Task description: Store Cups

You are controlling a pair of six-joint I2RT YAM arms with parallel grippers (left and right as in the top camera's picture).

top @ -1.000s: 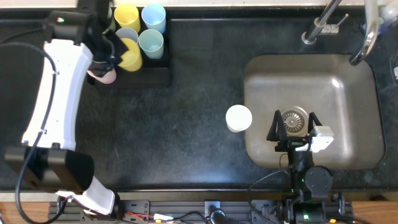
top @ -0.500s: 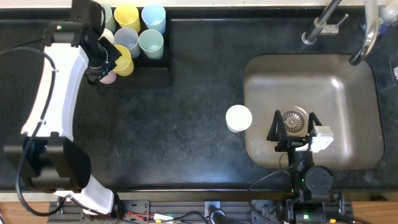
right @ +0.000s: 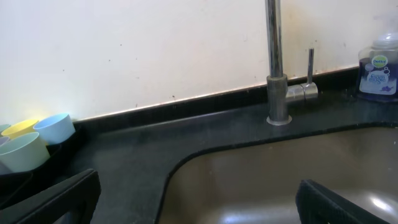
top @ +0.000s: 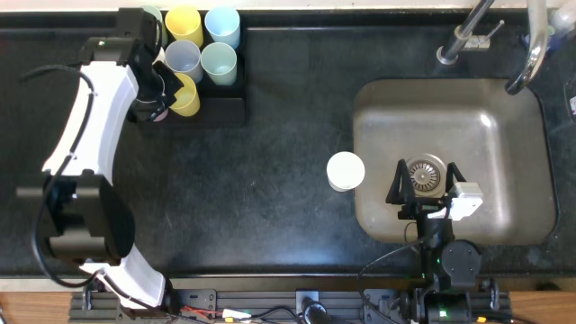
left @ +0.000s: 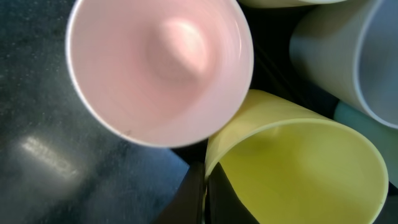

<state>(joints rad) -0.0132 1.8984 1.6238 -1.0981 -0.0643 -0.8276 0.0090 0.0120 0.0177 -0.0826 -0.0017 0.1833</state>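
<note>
Jaws on the left clamp a yellow cup (left: pixel 298 168) at the far-left rack (top: pixel 225 110); right jaws stand open.

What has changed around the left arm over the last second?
The left hand, gripping the tilted yellow cup, has shifted it slightly down the top view towards the near edge of the tray, next to the pink cup. The arm's lower links swung right. The other cups in the tray, the white cup and the open right hand stayed put.
</note>
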